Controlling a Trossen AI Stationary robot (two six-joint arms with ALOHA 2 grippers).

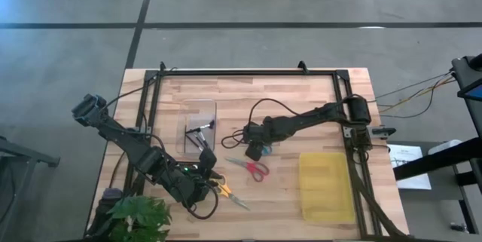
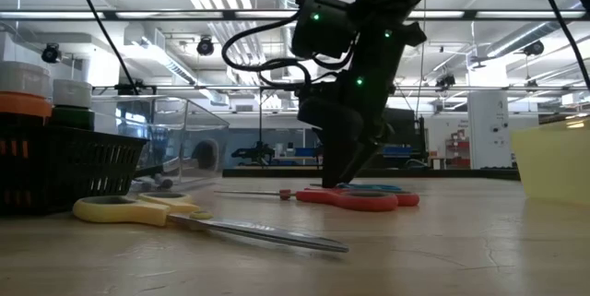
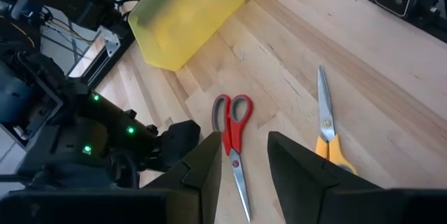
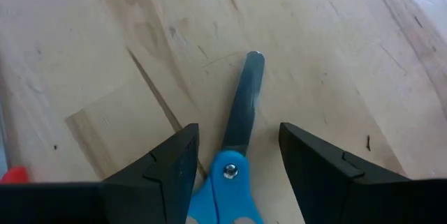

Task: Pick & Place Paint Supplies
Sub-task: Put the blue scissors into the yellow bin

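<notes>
- Left gripper [image 1: 205, 187] hangs well above the table's [image 1: 286, 99] front-left; its fingers [image 3: 202, 172] stand partly apart with nothing between them
- Yellow scissors [image 1: 230, 194] lie below it on the wood; red scissors [image 1: 254, 169] lie a little further right
- Right gripper [image 1: 256, 151] is down at the table's middle; its jaws are parted on either side of the blue scissors [image 4: 234, 154], pads not touching the blades
- Yellow bin [image 1: 325, 185] sits at the right

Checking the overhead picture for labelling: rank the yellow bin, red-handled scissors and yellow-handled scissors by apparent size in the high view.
1. yellow bin, clearly largest.
2. red-handled scissors and yellow-handled scissors look about alike; the latter are partly hidden under the left arm, so no ranking.
</notes>
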